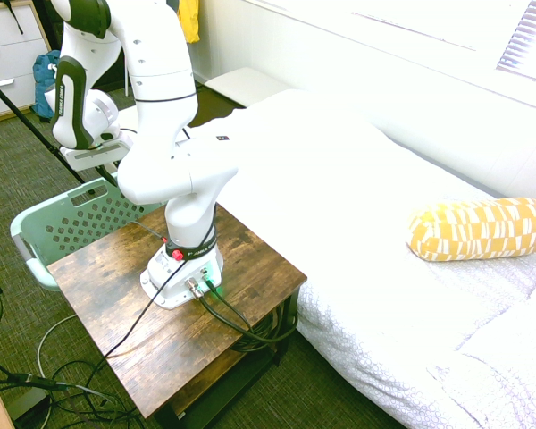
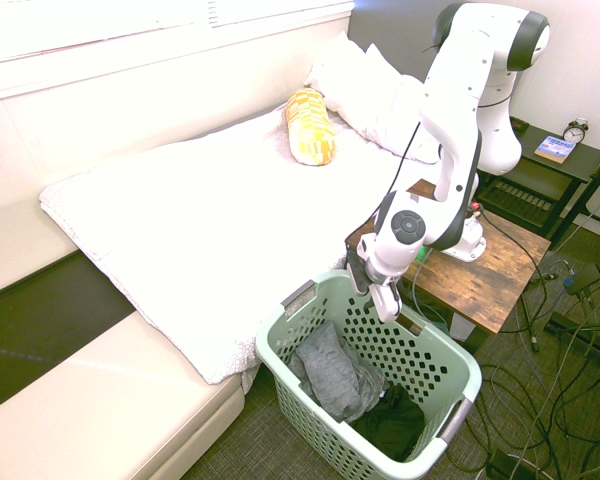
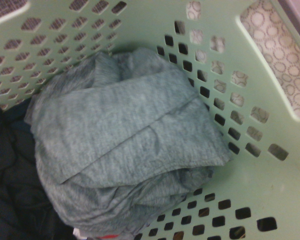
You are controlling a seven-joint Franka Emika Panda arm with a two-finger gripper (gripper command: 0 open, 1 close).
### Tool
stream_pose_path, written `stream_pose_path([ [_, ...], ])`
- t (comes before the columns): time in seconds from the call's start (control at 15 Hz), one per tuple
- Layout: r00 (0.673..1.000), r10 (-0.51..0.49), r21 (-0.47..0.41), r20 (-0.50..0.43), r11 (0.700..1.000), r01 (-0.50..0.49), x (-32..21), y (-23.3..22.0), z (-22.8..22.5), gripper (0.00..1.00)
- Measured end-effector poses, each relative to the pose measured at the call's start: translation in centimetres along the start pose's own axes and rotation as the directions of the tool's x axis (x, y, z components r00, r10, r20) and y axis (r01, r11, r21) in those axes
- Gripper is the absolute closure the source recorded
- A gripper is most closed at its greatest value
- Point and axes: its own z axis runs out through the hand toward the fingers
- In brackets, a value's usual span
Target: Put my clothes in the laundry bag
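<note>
The clothes (image 2: 335,372), a rumpled slate-grey bundle, lie inside the laundry bag (image 2: 460,365), a mint-green perforated basket on the floor beside the bed. In the wrist view the grey clothes (image 3: 125,145) fill most of the picture, resting against the basket's wall (image 3: 260,175). My gripper (image 2: 377,295) hangs just above the basket's rim by the side table, over the clothes and apart from them. Its fingers look slightly apart with nothing between them. The first exterior view shows only part of the basket (image 1: 36,223) behind the arm, and the gripper is hidden there.
A dark garment (image 2: 395,425) lies in the basket beside the grey bundle. A white bed (image 2: 210,230) with a yellow patterned pillow (image 2: 310,125) runs alongside. The wooden side table (image 2: 490,275) stands right behind the basket. A blue backpack (image 1: 45,80) sits by the drawers.
</note>
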Motion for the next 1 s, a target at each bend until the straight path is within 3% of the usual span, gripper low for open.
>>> stream_pose_path([
  [0.33,0.989,0.142,0.047,-0.03,0.989,-0.14,10.2,-0.8,-2.6,0.0],
  [0.53,0.962,0.27,0.07,-0.041,0.961,-0.267,20.7,1.6,-3.8,0.0],
  [0.8,0.897,0.441,0.089,-0.019,0.894,-0.438,34.7,11.1,-5.5,0.0],
  [1.0,0.835,0.548,0.105,0.036,0.829,-0.549,42.7,22.4,-6.2,0.0],
])
